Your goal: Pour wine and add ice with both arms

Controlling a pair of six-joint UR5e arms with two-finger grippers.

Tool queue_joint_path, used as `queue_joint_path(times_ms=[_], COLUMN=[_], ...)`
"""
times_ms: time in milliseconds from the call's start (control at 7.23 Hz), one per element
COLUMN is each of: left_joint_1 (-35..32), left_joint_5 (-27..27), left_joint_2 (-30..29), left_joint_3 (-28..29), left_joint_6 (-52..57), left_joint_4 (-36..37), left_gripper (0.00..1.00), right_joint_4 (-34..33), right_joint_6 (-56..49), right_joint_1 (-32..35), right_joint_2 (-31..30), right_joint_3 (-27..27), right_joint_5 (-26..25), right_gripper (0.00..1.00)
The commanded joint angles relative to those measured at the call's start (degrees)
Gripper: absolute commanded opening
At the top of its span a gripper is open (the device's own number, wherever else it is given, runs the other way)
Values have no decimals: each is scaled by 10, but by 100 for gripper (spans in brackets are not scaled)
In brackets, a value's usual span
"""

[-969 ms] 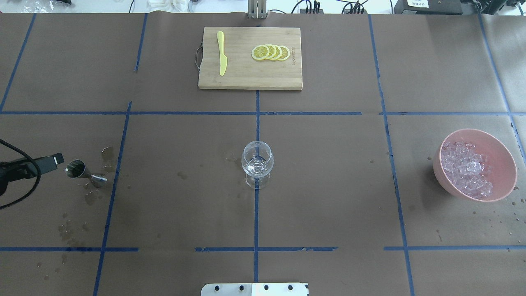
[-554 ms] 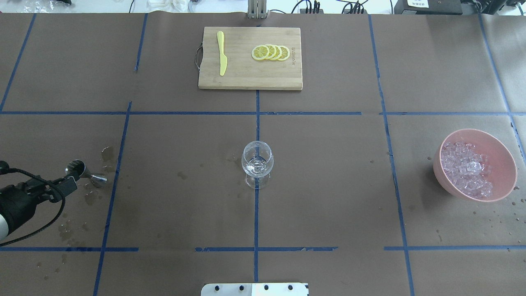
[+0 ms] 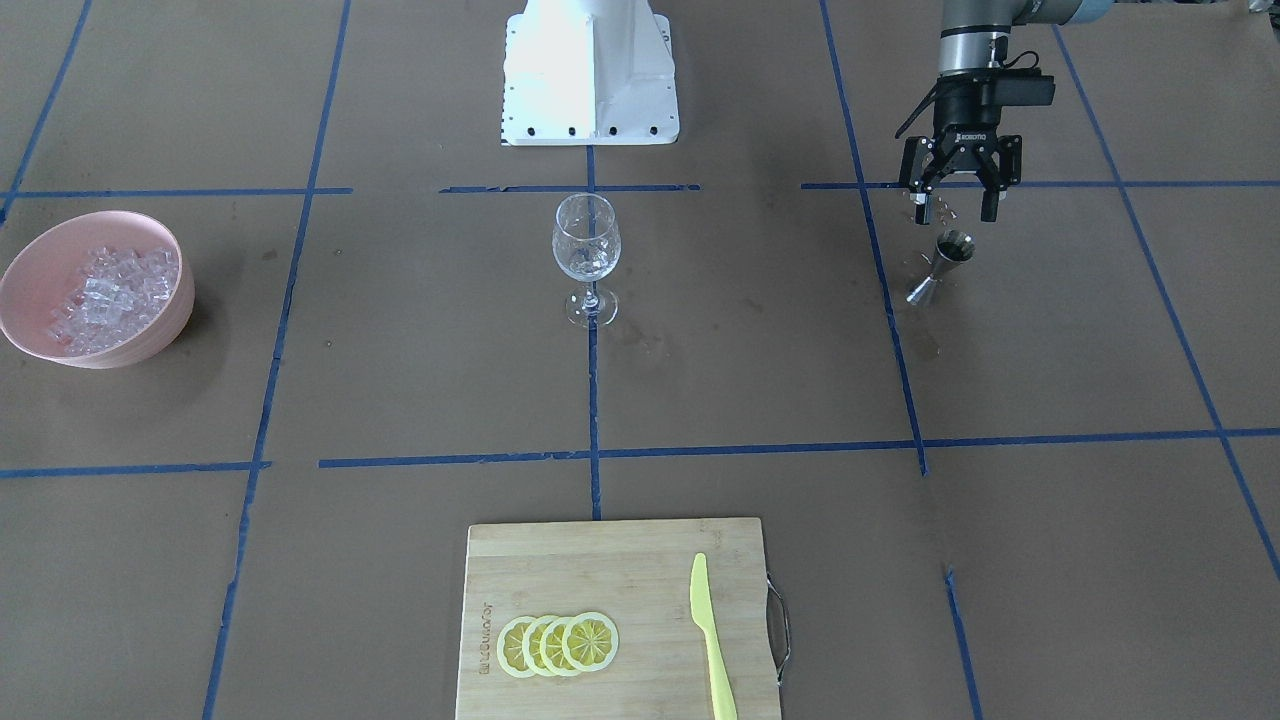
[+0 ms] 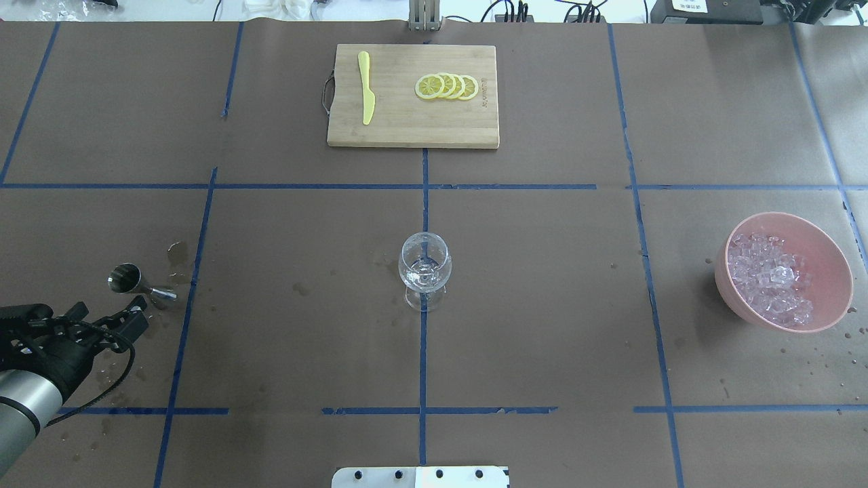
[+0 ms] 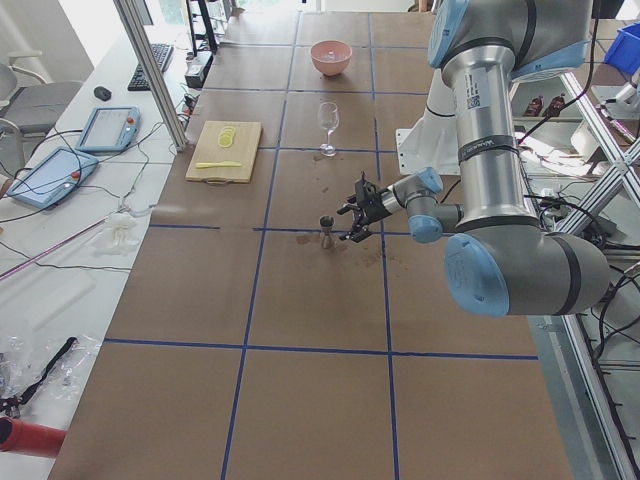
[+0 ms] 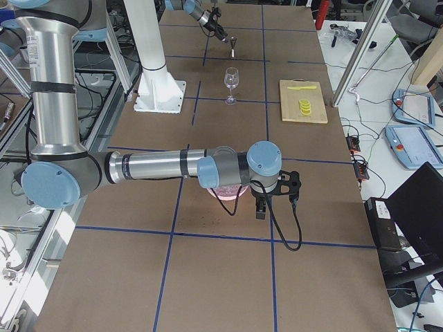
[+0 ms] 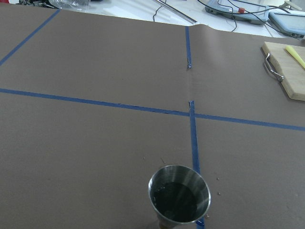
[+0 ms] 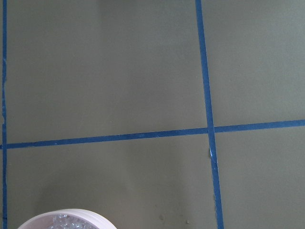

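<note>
1. We open on the left pincer (image 3: 956,210), hanging just on the robot's side of the jigger (image 3: 941,266). Its fingers are spread wide, gripping nothing and clear of the cup.
2. Its long axis runs from the wrist out toward the jigger, tips slanting forward and down. The left wrist view looks over the cup's mouth and across the bench (image 4: 542,305).
3. The jigger stands upright with its long axis vertical and its open mouth up. It is dark inside, and wet blots ring its foot.
4. The ice (image 4: 770,285) lies heaped in the pink bowl (image 4: 833,268) at the robot's far right. That is well apart from the wine glass (image 4: 424,268) at centre. The heap points no particular way.
5. The right arm (image 6: 152,166) stretches low, with the right pincer (image 6: 266,204) out past the bowl. It is spread wide.
6. Against a second ago, the left pincer has sunk lower beside the jigger. It has also turned, so both fingers now show. The jigger, glass and bowl have not budged.
</note>
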Motion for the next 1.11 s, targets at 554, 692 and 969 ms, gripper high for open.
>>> queue_joint_path(times_ms=[554, 692, 969], left_joint_1=[6, 6, 6], left_joint_5=[134, 136, 136], left_joint_2=[-114, -115, -116], left_joint_3=[139, 148, 172], left_joint_6=[-4, -4, -27], left_joint_4=[0, -1, -1], left_gripper=[94, 89, 75], right_joint_4=[-1, -2, -1], right_joint_6=[36, 47, 111], right_joint_1=[-10, -14, -39], right_joint_2=[-4, -4, -4], right_joint_3=[32, 39, 71], right_joint_5=[-6, -7, -9], right_gripper=[100, 100, 100])
